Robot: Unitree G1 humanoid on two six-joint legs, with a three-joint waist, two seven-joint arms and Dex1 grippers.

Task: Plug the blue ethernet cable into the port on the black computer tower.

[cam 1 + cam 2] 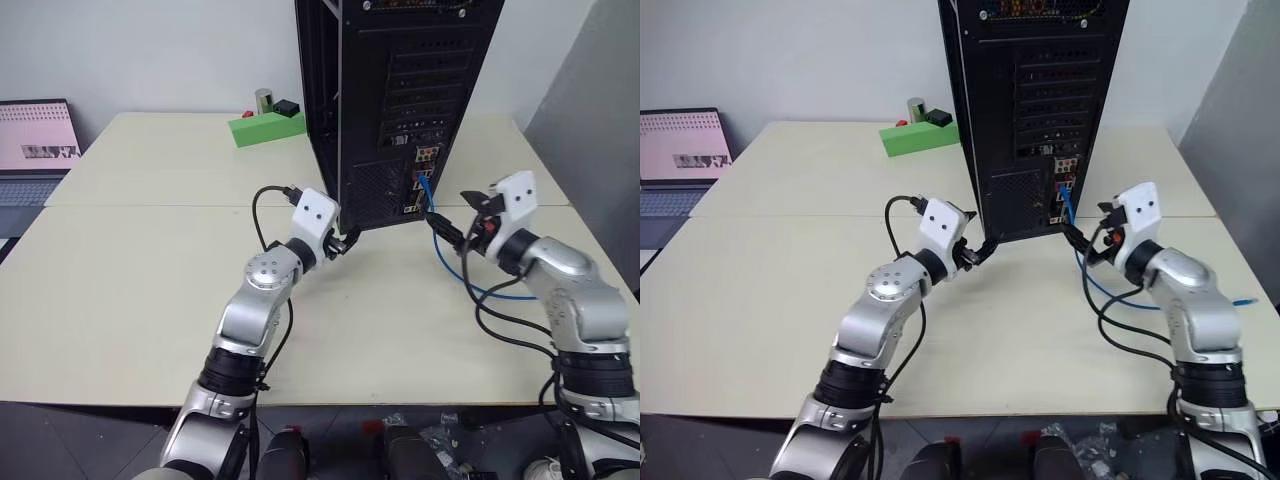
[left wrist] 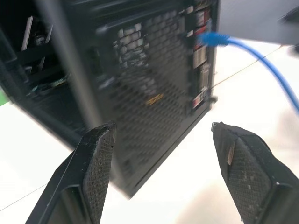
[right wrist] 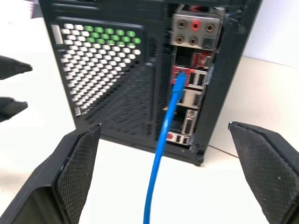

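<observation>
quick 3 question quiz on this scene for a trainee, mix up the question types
1. True or false: the blue cable has its end in a socket on the back of the black computer tower.
2. Multiple choice: how are the fingers of the right gripper set? A) spread wide with the cable hanging free between them, B) clamped on the cable, C) closed on nothing.
3. Short answer: what bright box sits on the table behind and to the left of the tower?

Key:
1. True.
2. A.
3. A green box; small things stand on it, too small to name.
</observation>
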